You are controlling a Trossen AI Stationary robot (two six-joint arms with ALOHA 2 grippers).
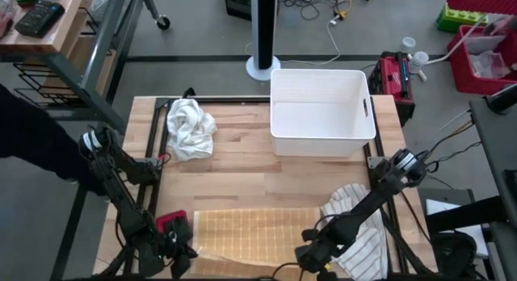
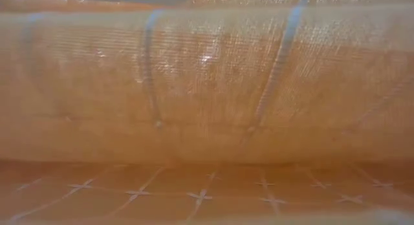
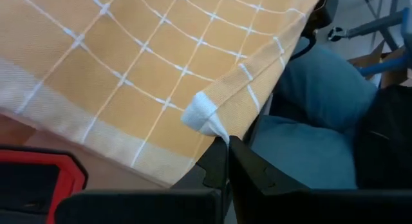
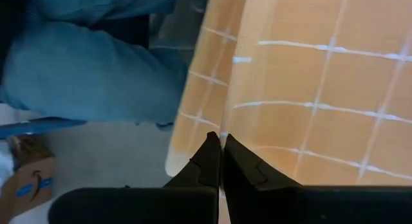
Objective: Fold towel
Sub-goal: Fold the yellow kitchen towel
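An orange towel with a white check lies spread along the table's near edge and fills the low view. My left gripper is shut at the towel's near left corner. My right gripper is shut at its near right end. Both show shut on the cloth in their wrist views, the left gripper and the right gripper. My left gripper pinches the towel's corner with the white hem between its two fingertips, coming slanting down from the table's left. The cloth runs away from the fingers with little slack. My right gripper pinches the towel at an edge or crease between its fingertips, slanting down. One layer or several, I cannot tell.
A crumpled white towel lies at the far left of the table. A white bin stands at the far right. A striped cloth lies under my right arm. A person in blue trousers is just beyond the near edge.
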